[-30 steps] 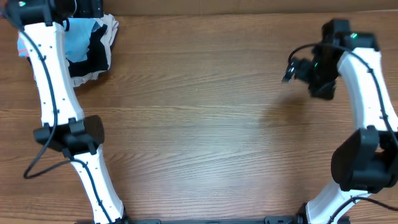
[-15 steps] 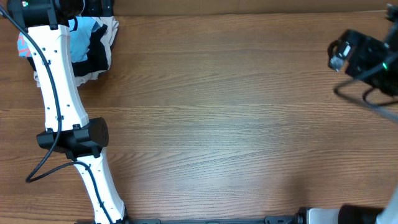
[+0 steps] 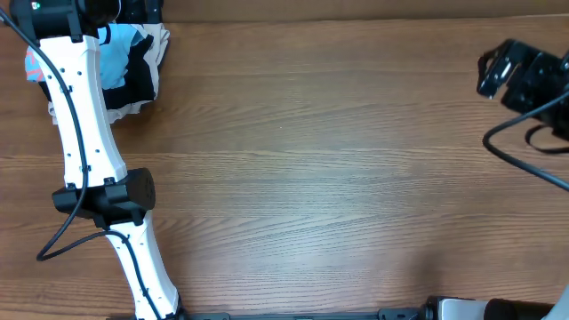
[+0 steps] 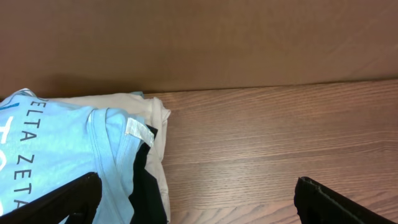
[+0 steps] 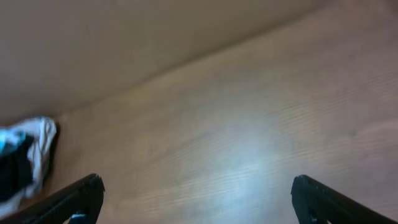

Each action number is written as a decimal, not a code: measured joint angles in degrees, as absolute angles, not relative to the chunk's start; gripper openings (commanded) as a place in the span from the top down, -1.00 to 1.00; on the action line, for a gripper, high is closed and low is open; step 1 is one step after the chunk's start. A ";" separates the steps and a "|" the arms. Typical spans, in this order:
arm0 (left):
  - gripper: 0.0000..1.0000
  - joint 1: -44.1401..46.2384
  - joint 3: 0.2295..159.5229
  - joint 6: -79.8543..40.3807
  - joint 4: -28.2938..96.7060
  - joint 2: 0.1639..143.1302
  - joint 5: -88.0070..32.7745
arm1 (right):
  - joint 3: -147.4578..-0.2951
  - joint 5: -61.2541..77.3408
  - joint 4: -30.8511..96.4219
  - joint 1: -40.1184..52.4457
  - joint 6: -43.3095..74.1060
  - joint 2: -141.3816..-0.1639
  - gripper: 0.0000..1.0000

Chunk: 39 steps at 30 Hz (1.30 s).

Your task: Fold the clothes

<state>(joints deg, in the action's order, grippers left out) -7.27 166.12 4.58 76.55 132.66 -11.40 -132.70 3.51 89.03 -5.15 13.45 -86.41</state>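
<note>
The sky-blue T-shirt [image 3: 114,55] lies crumpled in a pile at the table's far left corner. In the left wrist view its white lettering [image 4: 43,146] and a small white tag [image 4: 137,129] show. My left gripper [image 4: 199,208] is open and empty, high over the pile's right edge, with its left finger [image 4: 65,200] over the blue cloth. From overhead it [image 3: 132,9] sits at the top edge. My right gripper [image 3: 492,73] is open and empty, raised at the far right; its blurred wrist view [image 5: 199,202] shows bare table.
A black garment [image 4: 147,186] and a beige garment [image 4: 157,118] are bundled with the shirt against the brown back wall [image 4: 199,37]. The pile appears small in the right wrist view [image 5: 25,155]. The wooden table [image 3: 311,178] spreads between both arms.
My right arm has swung out from the right-middle of the table to the far right edge and lifted. My left arm has shifted slightly over the pile.
</note>
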 measured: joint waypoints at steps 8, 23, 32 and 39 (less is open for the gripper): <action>-1.00 -7.27 166.12 4.58 76.55 132.66 -11.38 | -115.28 2.55 64.18 -0.91 13.47 -81.87 -1.00; -1.00 -7.27 166.12 4.56 76.62 132.66 -11.40 | -39.64 2.81 8.86 3.86 13.52 -44.07 -1.00; -1.00 -7.27 166.10 4.56 76.71 132.66 -11.40 | -10.87 4.23 -0.08 4.16 13.50 -18.15 -1.00; -1.00 -7.27 166.10 4.56 76.71 132.66 -11.40 | -4.05 3.40 0.12 4.16 13.50 -8.34 -1.00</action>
<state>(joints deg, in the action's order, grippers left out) -7.27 166.10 4.56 76.71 132.66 -11.40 -4.05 3.40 0.12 4.16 13.50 -8.34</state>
